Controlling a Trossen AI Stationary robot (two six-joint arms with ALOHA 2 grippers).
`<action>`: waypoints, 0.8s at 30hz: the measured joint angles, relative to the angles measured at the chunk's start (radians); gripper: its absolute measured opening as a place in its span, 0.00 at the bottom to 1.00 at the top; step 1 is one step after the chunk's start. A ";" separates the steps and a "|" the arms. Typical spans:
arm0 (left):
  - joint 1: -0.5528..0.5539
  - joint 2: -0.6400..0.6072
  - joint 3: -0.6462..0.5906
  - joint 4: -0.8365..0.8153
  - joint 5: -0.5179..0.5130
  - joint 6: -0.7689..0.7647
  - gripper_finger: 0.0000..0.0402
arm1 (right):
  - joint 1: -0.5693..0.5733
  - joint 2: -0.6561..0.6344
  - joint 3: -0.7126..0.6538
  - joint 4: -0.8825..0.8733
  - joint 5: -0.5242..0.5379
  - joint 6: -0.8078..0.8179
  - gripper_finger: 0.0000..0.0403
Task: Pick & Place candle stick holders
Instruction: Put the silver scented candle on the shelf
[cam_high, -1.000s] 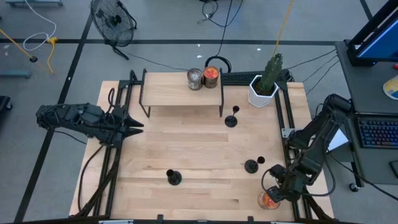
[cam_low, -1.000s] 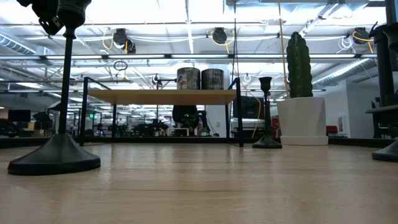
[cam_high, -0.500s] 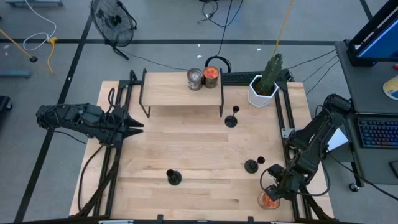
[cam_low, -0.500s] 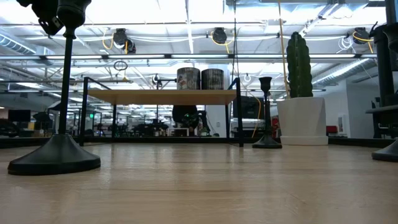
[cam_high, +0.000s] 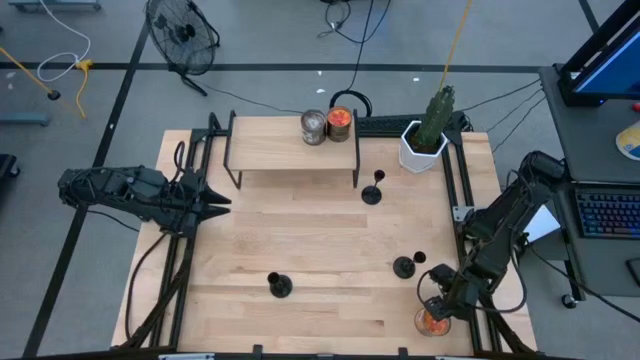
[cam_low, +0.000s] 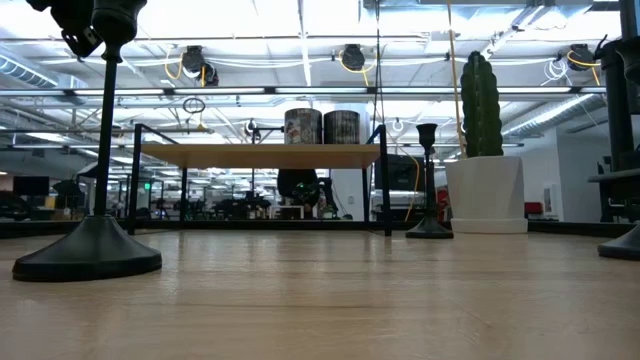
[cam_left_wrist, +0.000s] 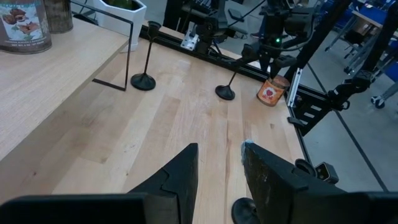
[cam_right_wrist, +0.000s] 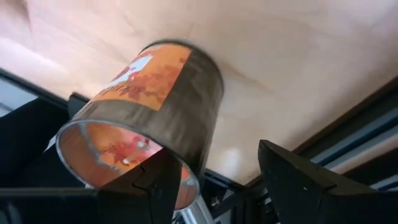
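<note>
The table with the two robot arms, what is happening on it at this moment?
The right gripper hangs over an orange jar at the table's near right corner, its fingers on either side of the jar's rim; whether they grip it is unclear. The left gripper waits at the left edge, jaws slightly apart, holding nothing. Three black candle stick holders stand untouched on the wood. Two more jars sit on the small shelf, beside a potted cactus.

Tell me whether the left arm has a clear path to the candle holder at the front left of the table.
Probably yes. The left gripper waits at the table's left edge with fingers apart and empty, and only bare wood lies between it and that candle holder. The shelf sits farther back, out of the way.
</note>
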 joint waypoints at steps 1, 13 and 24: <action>0.000 0.000 0.000 0.000 0.000 0.000 0.33 | 0.000 -0.001 -0.008 0.010 0.000 0.000 0.50; 0.000 0.000 0.000 0.000 -0.012 0.007 0.33 | 0.000 -0.001 -0.031 0.063 0.001 -0.002 0.25; 0.000 0.000 0.000 -0.001 -0.027 0.009 0.33 | 0.001 0.002 -0.033 0.090 -0.006 -0.028 0.01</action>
